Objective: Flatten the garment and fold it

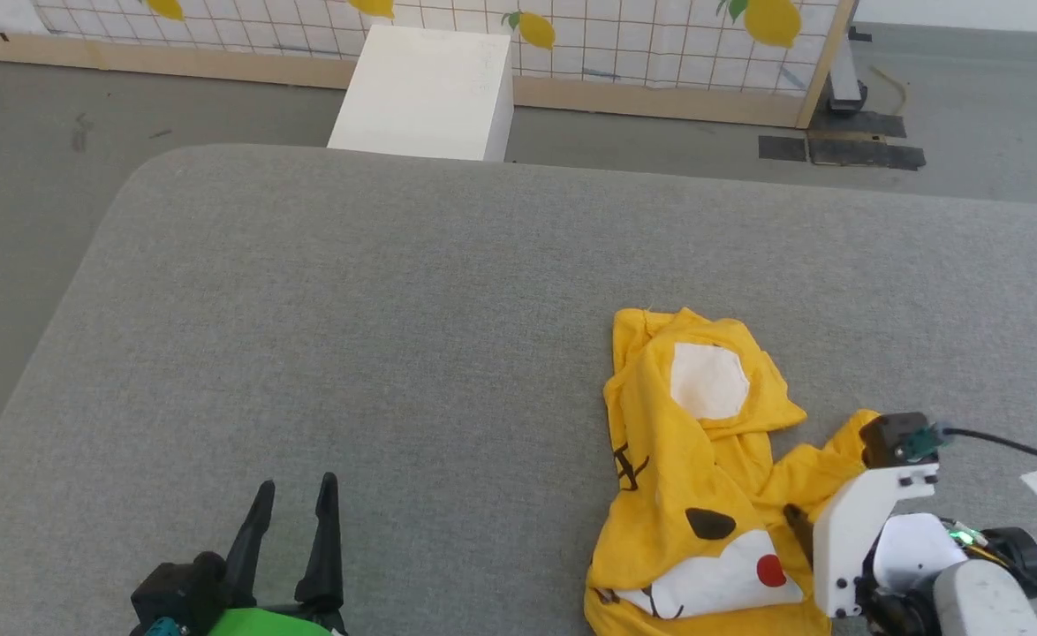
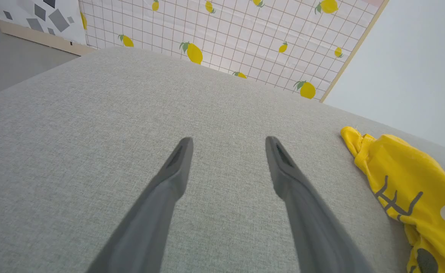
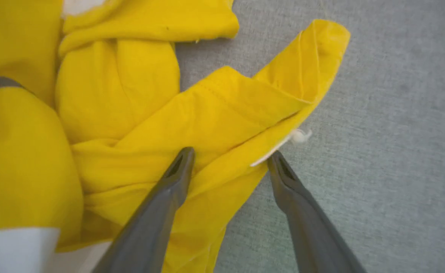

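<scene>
The garment (image 1: 695, 477) is a yellow T-shirt, lying crumpled on the right near part of the grey table. Its white oval patch faces up, and a white face print with a red dot sits at its near end. In the right wrist view my right gripper (image 3: 231, 153) is open. Its fingers straddle a folded yellow edge of the garment (image 3: 207, 106) without pinching it. My right wrist (image 1: 863, 521) hangs over the shirt's near right corner. My left gripper (image 1: 298, 484) is open over bare table at the lower left, well away from the shirt. The left wrist view shows the left gripper (image 2: 228, 140) with the garment (image 2: 404, 178) off to its right.
The grey fabric-covered table (image 1: 395, 309) spreads wide to the left and far side of the shirt. On the floor beyond its far edge stands a white box (image 1: 426, 93). Behind it is a lemon-print grid panel (image 1: 660, 35) with a wooden base. Black patches (image 1: 841, 150) mark the floor at the back right.
</scene>
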Available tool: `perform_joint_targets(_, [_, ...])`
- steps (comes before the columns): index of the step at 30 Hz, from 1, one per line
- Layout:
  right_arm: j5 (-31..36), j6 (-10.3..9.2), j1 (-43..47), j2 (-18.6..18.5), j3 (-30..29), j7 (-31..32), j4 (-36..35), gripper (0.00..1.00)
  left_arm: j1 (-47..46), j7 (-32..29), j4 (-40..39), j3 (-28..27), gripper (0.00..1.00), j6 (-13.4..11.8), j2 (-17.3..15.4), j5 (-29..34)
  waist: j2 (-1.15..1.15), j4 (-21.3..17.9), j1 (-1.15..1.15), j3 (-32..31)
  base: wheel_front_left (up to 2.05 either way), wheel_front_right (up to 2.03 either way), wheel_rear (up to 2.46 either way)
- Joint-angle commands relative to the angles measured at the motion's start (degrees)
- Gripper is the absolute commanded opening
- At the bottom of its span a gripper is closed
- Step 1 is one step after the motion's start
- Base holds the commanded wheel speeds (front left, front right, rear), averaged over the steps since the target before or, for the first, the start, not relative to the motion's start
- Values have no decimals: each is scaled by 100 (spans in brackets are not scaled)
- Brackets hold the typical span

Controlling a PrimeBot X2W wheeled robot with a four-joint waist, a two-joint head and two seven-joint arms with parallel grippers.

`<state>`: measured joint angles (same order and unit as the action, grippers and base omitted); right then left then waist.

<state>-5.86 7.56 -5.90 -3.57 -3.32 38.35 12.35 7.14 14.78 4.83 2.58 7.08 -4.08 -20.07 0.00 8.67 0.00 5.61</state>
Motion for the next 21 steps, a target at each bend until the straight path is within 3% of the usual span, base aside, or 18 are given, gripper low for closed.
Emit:
perform_joint_targets(1, [119,-8,-91,22,61,-7,178,100,-91,22,9,-16,100,41,-56,-35,0,12,0,-14,0,0,0])
perform_joint_targets(3, [193,-8,-183,34,72,-67,505,100,-101,22,21,-10,100,41,-68,-27,0,31,0,-27,0,0,0])
perform_joint_targets(4, [232,-8,-231,39,33,-128,623,95,-107,22,23,-5,100,41,-69,-21,0,39,0,-32,0,0,0])
perform_joint_targets(5, [288,-8,-307,46,-44,-229,746,27,-113,22,21,1,100,41,-68,-13,0,49,0,-33,0,0,0])
perform_joint_targets(6, [352,-8,-614,57,-69,-552,870,0,-102,22,-9,-27,100,41,-63,-8,0,11,0,-16,0,0,0])
perform_joint_targets(10, [480,-8,-1259,57,-347,-1147,606,0,-84,22,-43,-83,100,41,-81,1,0,-168,0,59,0,0,0])
perform_joint_targets(13, [692,-8,-1566,-94,-872,-1491,294,0,-130,22,-54,-71,100,41,-87,0,0,-265,0,97,0,0,0])
perform_joint_targets(17, [1186,-8,-1197,-485,-2105,-1656,-120,0,-173,22,-73,-29,100,41,-94,-21,0,-327,0,150,0,0,0])
perform_joint_targets(21, [1640,-8,-372,-577,-3132,-1707,-217,0,-171,22,-46,-7,100,41,-145,-41,0,-315,0,195,0,0,0])
